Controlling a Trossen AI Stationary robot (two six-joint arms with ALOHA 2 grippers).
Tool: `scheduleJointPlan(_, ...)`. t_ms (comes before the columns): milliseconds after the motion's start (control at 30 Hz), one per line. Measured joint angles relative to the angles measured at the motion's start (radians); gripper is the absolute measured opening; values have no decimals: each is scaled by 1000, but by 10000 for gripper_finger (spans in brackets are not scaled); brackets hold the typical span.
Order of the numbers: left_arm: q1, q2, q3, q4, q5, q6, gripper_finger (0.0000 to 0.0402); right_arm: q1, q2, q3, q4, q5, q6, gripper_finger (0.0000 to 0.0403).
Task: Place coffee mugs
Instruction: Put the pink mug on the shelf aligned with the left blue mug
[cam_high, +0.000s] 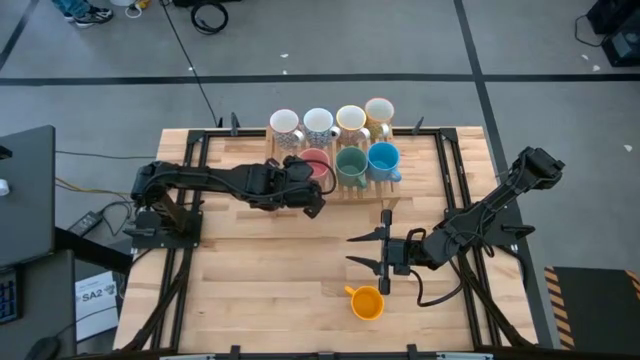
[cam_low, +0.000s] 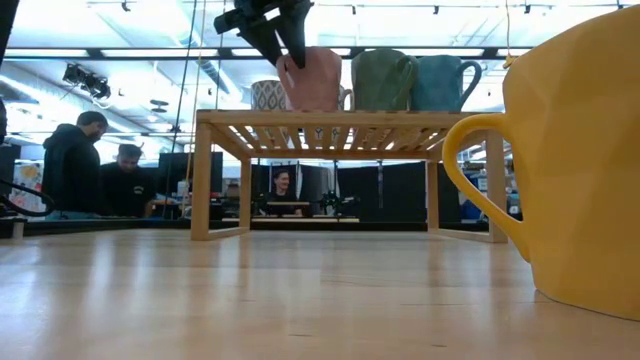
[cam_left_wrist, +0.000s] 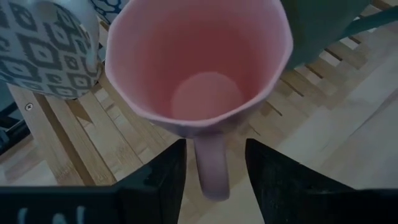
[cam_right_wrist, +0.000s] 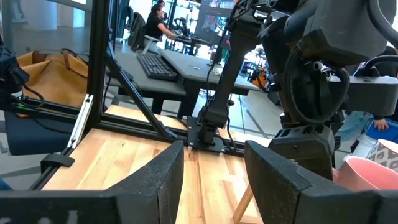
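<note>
A pink mug (cam_left_wrist: 199, 68) stands upright on the slats of a wooden rack (cam_high: 345, 185) at the table's far side. A dark green mug (cam_high: 350, 163) and a blue mug (cam_high: 384, 158) stand beside it. Several white or cream mugs (cam_high: 318, 122) fill the row behind, and the leftmost is dark-patterned (cam_left_wrist: 43, 46). My left gripper (cam_left_wrist: 214, 146) is open. Its fingers (cam_left_wrist: 168, 180) stand on either side of the pink mug's handle (cam_left_wrist: 211, 168), with a gap at each side. An orange mug (cam_high: 367, 302) stands on the table near its front edge. My right gripper (cam_high: 362, 250) hangs open just beyond the orange mug, level and pointing toward the table's left.
Black frame rails (cam_high: 452, 170) run along both sides of the table, past the rack's ends. The rack's legs (cam_low: 202, 175) leave open room beneath it. People sit at desks (cam_low: 70, 165) in the room behind the table. The left arm (cam_right_wrist: 311, 81) is off to one side of the open space ahead of my right gripper.
</note>
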Motion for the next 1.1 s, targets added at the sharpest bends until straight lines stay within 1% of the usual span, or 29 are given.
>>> scheduleJointPlan(367, 0, -36, 2, 25, 4, -1, 172, 0, 0, 0, 0, 0, 0, 175)
scheduleJointPlan(600, 0, -50, 2, 55, 58, 2, 172, 0, 0, 0, -7, 0, 3, 175)
scheduleJointPlan(867, -6, -62, 1, 80, 61, 38, 172, 0, 0, 0, -8, 0, 3, 175)
scheduleJointPlan(1100, -31, -125, 1, 64, 56, 38, 172, 0, 0, 0, -13, 0, 4, 175)
